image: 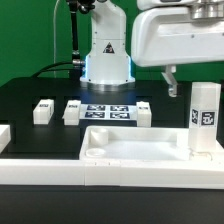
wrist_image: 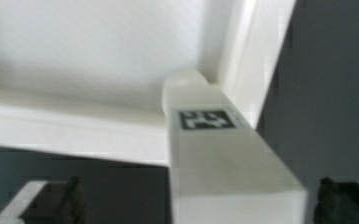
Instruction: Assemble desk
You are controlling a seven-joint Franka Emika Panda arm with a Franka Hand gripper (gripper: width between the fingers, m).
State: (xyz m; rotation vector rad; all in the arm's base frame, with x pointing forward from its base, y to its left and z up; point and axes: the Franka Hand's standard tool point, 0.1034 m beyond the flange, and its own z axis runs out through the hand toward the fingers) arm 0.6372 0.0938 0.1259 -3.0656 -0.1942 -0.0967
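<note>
**Fig.** The hand (wrist_image: 188, 203) is released, with its fingers (wrist_image: 30, 205) spread wide and grasping nothing. In the wrist view one upright leg (image: 203, 118) stands between the fingertips, and no pad is seen touching it. The leg stands at a corner of the desk top (image: 135, 152), at the exterior view's right. The desk top lies flat on the black worktop (image: 30, 95), recessed face up. Behind it, loose legs (image: 42, 110) lie on either side of the marker board (image: 108, 110).

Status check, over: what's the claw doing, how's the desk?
Claw open, empty, straddling upright leg. Leg stands in desk top corner. Three legs loose behind. Nothing blocking.
</note>
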